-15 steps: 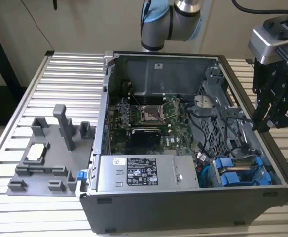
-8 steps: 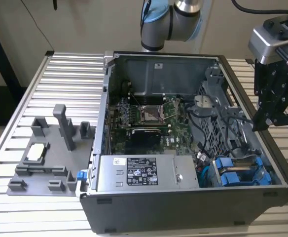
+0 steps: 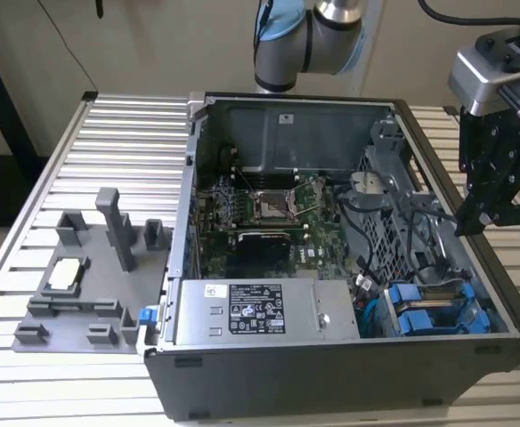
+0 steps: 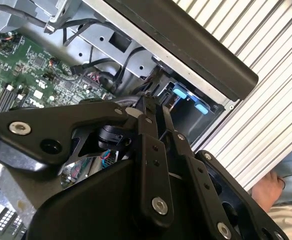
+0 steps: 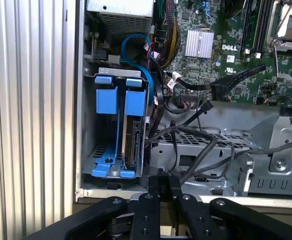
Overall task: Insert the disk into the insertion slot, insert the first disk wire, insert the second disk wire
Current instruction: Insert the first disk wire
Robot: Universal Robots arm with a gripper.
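— Where is the disk?

— Your disk [image 5: 132, 137] stands in the insertion slot [image 5: 117, 73], in the case's near corner at the exterior view's right. It sits just beside the other blue carrier [image 5: 106, 102]. I cannot tell whether it is fully home.

— And the hand?

— The hand [image 3: 467, 222] hangs over the case wall [image 3: 496, 271] on that right side. Its fingers are together and it grips nothing.

— What could go wrong?

— Loose black cables [image 5: 196, 145] lie across the perforated cage [image 5: 226, 150], right beside the slot. If you come down carelessly, I judge you may snag one or pinch it against the metal. If you drop off line, you strike the wall. If you confuse the two blue frames, you press the wrong one. A wire plug pushed in skewed could jam or bend.
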